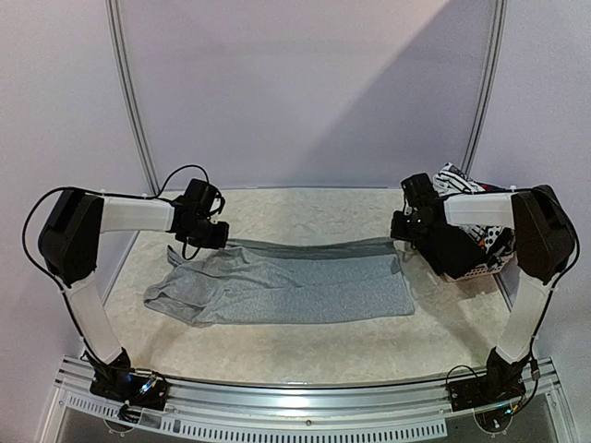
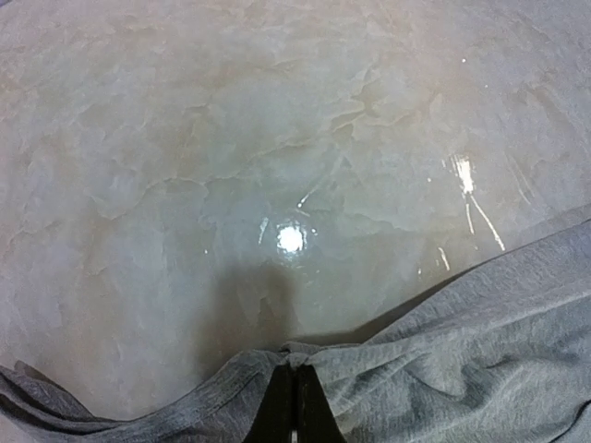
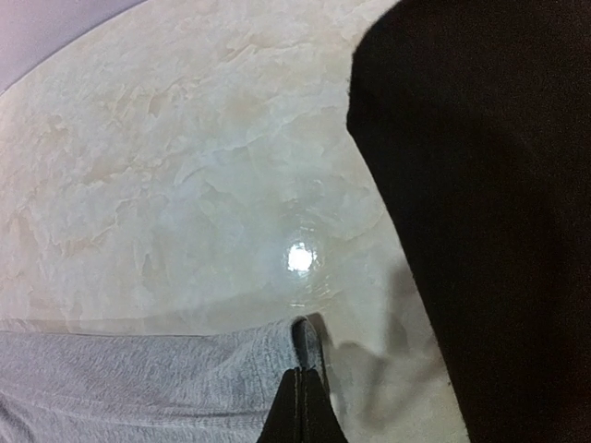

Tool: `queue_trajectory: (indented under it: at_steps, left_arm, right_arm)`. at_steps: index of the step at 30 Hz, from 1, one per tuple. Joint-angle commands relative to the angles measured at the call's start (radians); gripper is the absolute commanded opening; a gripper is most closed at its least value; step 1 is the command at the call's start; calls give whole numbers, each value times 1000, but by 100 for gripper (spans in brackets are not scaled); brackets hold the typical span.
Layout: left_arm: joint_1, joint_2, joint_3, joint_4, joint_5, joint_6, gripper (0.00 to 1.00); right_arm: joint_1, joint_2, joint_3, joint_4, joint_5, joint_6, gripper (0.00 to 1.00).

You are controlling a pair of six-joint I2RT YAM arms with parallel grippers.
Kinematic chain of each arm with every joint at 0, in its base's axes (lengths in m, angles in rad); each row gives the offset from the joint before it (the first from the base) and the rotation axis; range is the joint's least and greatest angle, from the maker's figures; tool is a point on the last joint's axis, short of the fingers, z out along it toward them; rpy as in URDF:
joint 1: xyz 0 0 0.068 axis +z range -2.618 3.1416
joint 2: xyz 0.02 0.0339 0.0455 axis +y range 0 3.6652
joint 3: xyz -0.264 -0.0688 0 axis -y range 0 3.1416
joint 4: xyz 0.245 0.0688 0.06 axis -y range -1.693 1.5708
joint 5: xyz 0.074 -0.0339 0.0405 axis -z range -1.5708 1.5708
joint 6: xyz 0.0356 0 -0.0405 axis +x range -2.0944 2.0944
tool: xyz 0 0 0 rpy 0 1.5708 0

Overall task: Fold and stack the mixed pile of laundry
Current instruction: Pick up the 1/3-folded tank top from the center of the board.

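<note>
Light grey trousers (image 1: pixel 295 286) lie spread lengthwise across the middle of the table. My left gripper (image 1: pixel 211 233) is shut on their far left edge; in the left wrist view its fingertips (image 2: pixel 296 406) pinch a fold of grey cloth (image 2: pixel 480 360). My right gripper (image 1: pixel 404 231) is shut on their far right corner; in the right wrist view the fingertips (image 3: pixel 300 406) clamp the grey hem (image 3: pixel 138 378). Black trousers (image 1: pixel 452 247) hang from the basket at the right and fill the right of the right wrist view (image 3: pixel 489 185). A white black-striped piece (image 1: pixel 462 180) lies on top of them.
The pink basket (image 1: pixel 480 270) stands at the table's right edge, mostly covered by clothes. The marbled tabletop (image 1: pixel 305 217) lies bare behind the grey trousers. A metal rail (image 1: pixel 305 392) runs along the near edge by the arm bases.
</note>
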Motion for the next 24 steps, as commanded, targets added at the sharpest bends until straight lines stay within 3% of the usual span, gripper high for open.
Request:
queue_trajectory:
  at_steps: [1, 24]
  left_arm:
    - [-29, -58, -40, 20, -25, -9, 0]
    - [-139, -168, -172, -2, -207, -19, 0]
  right_arm:
    - [8, -48, -52, 13, 27, 14, 0]
    - [25, -135, -221, 66, 34, 56, 0]
